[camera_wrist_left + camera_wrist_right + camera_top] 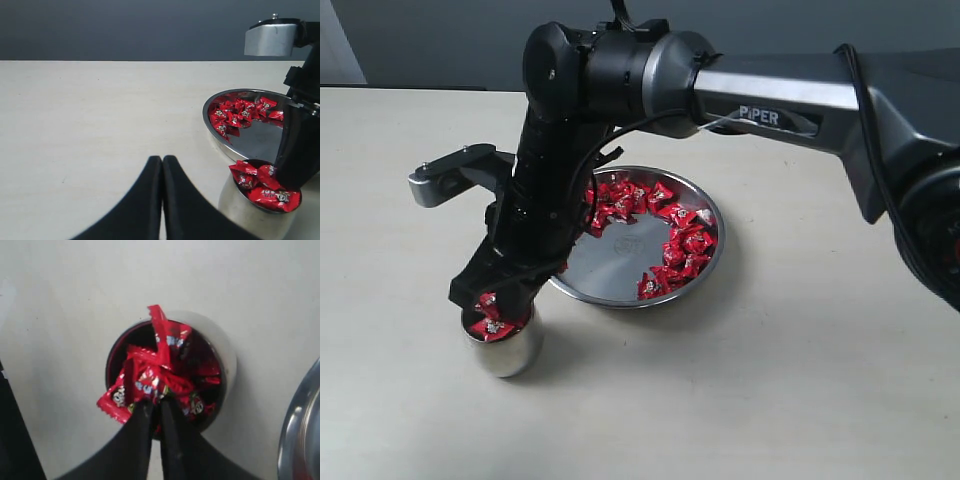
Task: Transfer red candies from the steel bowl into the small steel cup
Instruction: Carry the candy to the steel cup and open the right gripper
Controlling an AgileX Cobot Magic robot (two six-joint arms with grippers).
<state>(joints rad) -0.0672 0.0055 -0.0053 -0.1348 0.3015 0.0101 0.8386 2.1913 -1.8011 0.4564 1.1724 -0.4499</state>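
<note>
Right gripper (156,407) sits directly over the small steel cup (227,360), tips among its red candies (155,372).
Jaws a sliver apart; whether they grip one, I can't tell. Shiny crinkled wrappers overtop the rim, and more lie in the steel bowl (620,265) just beside.

The steel bowl (615,265) is set on the worktop (770,380) near the middle of the exterior view. The small steel cup (505,352) is stood just beside its rim, at about 8 o'clock. Inside the bowl, candies (685,240) are ranged along the rim from 11 to 5 o'clock; more are heaped in the cup. The right claw (492,305) is placed directly over that heap.
</note>
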